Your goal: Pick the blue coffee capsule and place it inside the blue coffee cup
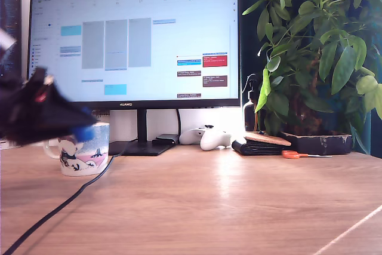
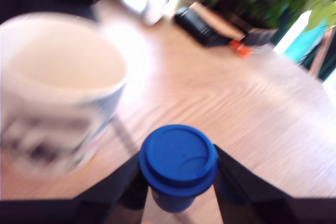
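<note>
So the end effector has its two dark fingers clamped on either side of the blue coffee capsule; wrist view shows it really clearly, flat flanged rim facing the camera, tapered body pinched between the fingers, held up off the counter. In the exterior view the arm is a dark motion-blurred blob at the exterior view's left, and you can just make out the capsule as a small blue spot at its lower tip, right at the rim of the blue coffee cup; can't tell from that angle whether it's touching the rim or just in front of it. Wrist view puts the mug just beside the capsule, opening upward, pale inside, looks like nothing in it as far as the blur lets me see; the capsule is not over the opening there.

The mug sits on the wooden counter with its cartoon print facing the exterior camera; a black cable runs across the wood from near its base toward the bottom corner. Behind: a monitor showing a calendar, a white game controller, a dark wallet-ish thing, orange-handled scissors and a big leafy plant at the exterior view's right.
</note>
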`<control>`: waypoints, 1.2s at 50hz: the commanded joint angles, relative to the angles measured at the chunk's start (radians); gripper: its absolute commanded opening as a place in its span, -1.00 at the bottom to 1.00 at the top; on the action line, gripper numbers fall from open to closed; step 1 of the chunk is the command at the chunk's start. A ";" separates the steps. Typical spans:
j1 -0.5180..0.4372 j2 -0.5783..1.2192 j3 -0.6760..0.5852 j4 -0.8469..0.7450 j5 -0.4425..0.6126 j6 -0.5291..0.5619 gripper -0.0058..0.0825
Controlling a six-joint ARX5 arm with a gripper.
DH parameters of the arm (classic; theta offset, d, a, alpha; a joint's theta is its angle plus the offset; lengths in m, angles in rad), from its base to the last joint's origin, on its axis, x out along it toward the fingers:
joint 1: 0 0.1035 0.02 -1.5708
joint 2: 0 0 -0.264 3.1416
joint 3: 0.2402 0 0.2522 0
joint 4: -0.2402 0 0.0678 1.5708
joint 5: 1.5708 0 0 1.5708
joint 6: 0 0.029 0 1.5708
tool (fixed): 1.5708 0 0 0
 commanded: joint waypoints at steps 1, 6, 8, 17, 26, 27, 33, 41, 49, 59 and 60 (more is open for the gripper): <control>-0.017 -0.010 0.036 0.007 -0.012 -0.005 -0.71; -0.028 -0.010 0.095 -0.010 -0.057 -0.005 -0.71; -0.028 -0.010 0.119 -0.023 -0.074 -0.004 -0.71; -0.024 -0.010 0.240 -0.177 -0.181 0.071 -0.70; -0.027 -0.010 0.326 -0.386 -0.313 0.183 -0.70; -0.027 -0.010 0.331 -0.401 -0.325 0.190 -0.69; -0.027 -0.010 0.339 -0.461 -0.376 0.207 -0.69; -0.027 -0.009 0.339 -0.481 -0.414 0.214 -0.63; -0.027 -0.008 0.339 -0.500 -0.486 0.221 0.07; -0.027 -0.008 0.339 -0.520 -0.449 0.237 0.28; -0.027 -0.008 0.339 -0.519 -0.442 0.237 0.28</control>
